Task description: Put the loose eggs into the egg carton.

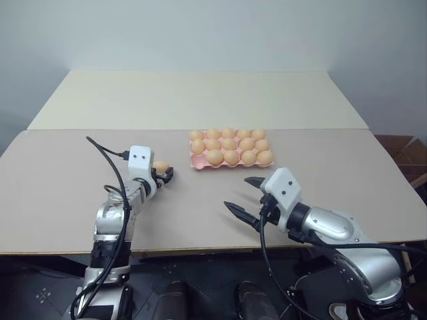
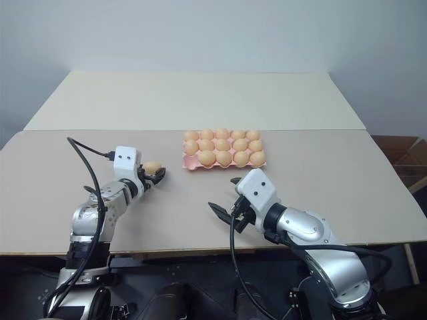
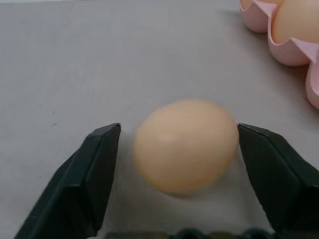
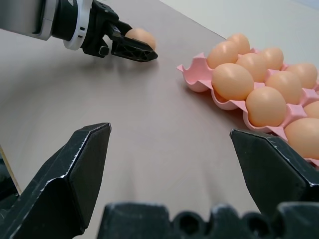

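Beige table against pale grey wall

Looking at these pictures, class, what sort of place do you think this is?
Probably a robot lab or test room, not a kitchen: a plain beige table against a bare pale wall, set only with a pink egg carton and one loose egg, plus cardboard boxes stacked to the side.

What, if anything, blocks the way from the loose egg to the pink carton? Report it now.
Nothing visible does. The loose egg lies on the table between the left gripper's fingers, and only bare tabletop separates it from the egg carton. The right gripper hangs open off to the side, nearer the robot.
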`<state>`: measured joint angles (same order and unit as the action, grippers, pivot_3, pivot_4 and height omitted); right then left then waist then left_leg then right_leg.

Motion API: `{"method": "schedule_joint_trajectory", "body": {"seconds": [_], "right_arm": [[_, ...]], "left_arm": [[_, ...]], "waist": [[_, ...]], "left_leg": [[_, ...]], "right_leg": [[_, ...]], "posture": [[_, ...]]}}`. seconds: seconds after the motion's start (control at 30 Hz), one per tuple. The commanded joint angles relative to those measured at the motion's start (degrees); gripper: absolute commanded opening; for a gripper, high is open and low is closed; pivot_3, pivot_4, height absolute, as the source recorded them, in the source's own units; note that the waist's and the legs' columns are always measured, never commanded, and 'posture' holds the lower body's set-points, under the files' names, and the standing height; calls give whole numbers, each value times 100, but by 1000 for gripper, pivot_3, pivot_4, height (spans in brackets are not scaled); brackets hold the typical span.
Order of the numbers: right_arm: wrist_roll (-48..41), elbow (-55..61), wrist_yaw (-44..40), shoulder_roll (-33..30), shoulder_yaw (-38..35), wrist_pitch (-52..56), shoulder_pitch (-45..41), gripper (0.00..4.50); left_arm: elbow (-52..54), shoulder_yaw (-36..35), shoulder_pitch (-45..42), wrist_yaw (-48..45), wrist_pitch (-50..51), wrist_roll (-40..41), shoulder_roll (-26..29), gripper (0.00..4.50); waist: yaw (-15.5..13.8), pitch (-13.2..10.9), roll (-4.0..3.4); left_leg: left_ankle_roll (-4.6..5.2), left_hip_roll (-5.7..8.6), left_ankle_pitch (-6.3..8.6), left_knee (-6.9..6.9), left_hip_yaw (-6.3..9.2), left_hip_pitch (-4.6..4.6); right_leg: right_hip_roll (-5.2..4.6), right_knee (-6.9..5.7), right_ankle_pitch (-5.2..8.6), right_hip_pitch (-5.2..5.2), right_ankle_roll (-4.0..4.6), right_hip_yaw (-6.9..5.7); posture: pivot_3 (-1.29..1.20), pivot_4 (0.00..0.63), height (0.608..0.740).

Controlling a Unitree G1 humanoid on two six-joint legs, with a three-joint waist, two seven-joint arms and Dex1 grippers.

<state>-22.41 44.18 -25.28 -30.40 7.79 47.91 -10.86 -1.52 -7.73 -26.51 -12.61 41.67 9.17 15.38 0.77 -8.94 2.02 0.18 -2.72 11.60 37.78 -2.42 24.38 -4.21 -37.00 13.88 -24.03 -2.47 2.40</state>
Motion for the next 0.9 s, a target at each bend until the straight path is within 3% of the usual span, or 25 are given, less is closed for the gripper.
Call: {"method": "schedule_joint_trajectory", "body": {"seconds": [0.03,0.1,0.43,0.9], "right_arm": [[40,145,-14,-17,-76,-197,-54,4500],[37,180,-14,-20,-95,-181,-31,4500],[-57,222,-136,-123,-189,-135,-7,4500],[-16,282,-57,-113,-147,-109,22,4500]], "left_arm": [[20,37,-133,-11,-197,3,7,2574],[142,47,-85,-17,-159,23,13,2351],[1166,559,-114,-432,-293,-1,187,2349],[-369,1292,-916,-974,-1384,-267,-67,2347]], "waist": [[-1,0,0],[-3,0,0],[-20,0,0],[-2,0,1]], "left_leg": [[0,0,0,0,0,0],[0,0,0,0,0,0],[0,0,0,0,0,-1],[0,1,0,0,-1,1]], "right_leg": [[0,0,0,0,0,0],[0,0,0,0,0,0],[-1,-1,0,2,0,0],[1,1,0,0,-1,1]], "posture": [[0,150,740],[0,150,740],[0,150,740],[0,150,740]]}}
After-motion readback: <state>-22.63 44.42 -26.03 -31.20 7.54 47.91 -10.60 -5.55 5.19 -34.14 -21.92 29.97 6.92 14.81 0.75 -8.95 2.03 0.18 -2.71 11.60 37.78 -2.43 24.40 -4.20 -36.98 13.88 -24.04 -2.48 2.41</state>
